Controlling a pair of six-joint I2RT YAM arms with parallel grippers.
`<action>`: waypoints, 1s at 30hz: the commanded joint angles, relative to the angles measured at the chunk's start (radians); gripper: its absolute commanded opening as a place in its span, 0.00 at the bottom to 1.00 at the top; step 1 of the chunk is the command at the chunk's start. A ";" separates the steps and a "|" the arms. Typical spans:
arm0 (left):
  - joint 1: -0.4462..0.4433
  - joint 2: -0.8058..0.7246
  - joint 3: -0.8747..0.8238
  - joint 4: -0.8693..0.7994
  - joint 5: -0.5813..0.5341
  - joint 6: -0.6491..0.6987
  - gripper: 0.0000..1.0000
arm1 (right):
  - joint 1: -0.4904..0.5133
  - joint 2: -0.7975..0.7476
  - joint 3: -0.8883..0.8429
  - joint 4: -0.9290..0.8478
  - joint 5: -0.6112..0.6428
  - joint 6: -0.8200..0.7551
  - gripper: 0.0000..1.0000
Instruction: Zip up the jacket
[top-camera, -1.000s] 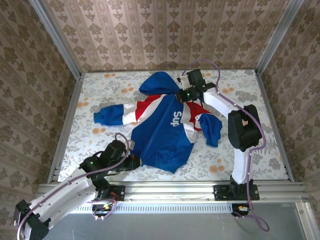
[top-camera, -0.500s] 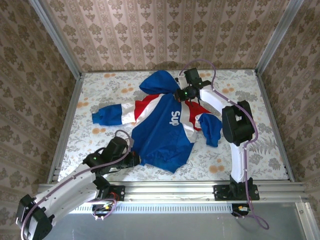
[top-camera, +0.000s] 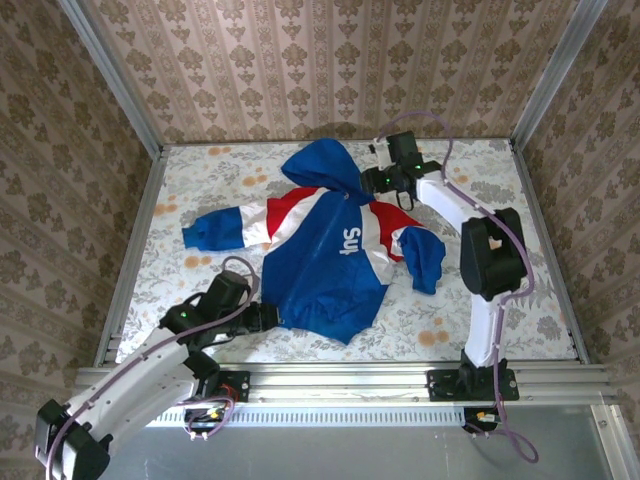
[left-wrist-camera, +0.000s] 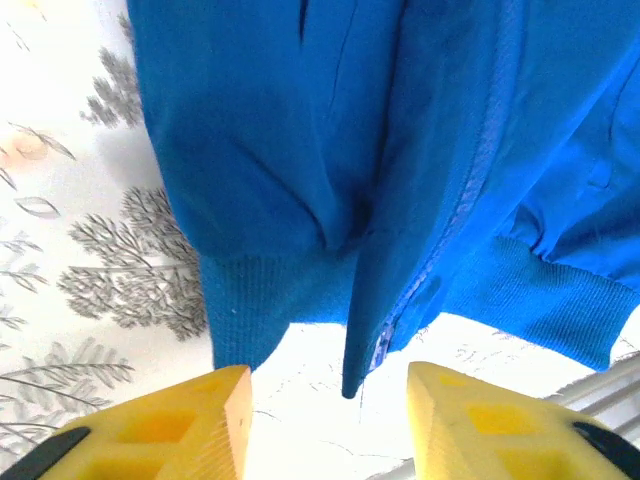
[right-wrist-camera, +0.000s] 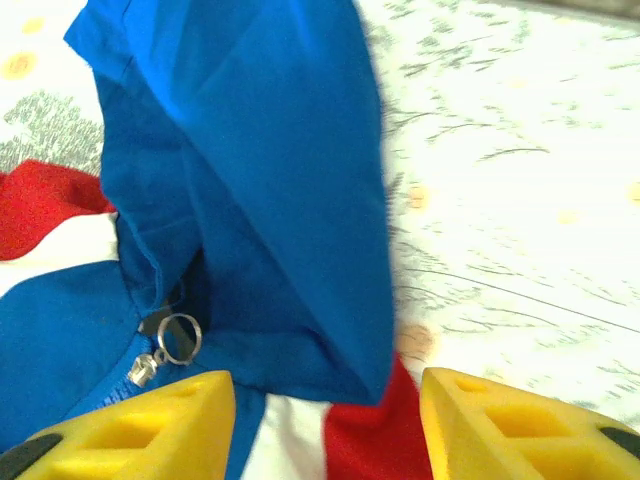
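Your left arm (top-camera: 140, 375) stretches low from its base, the left gripper (left-wrist-camera: 330, 385) angled steeply down, jaws parted and gripping nothing. Your right arm (top-camera: 490, 250) reaches far, elbow bent, the right gripper (right-wrist-camera: 328, 395) likewise spread.

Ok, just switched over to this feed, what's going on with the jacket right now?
The blue jacket lies spread on the table, and its front looks closed: the zipper pull sits right up under the hood. The left claw is at the hem, by the bottom end of the zipper. The right claw is at the top end, by the pull. Both claws are open and hold nothing.
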 joint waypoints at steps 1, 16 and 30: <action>0.029 -0.022 0.088 -0.068 -0.091 0.101 0.48 | 0.007 -0.128 -0.079 0.076 0.037 -0.010 0.57; 0.292 0.091 0.222 0.297 -0.381 0.571 0.82 | 0.027 -0.746 -0.731 0.343 0.258 0.016 0.85; 0.384 -0.034 -0.106 0.902 -0.505 0.765 1.00 | -0.009 -1.141 -1.205 0.613 0.475 0.062 1.00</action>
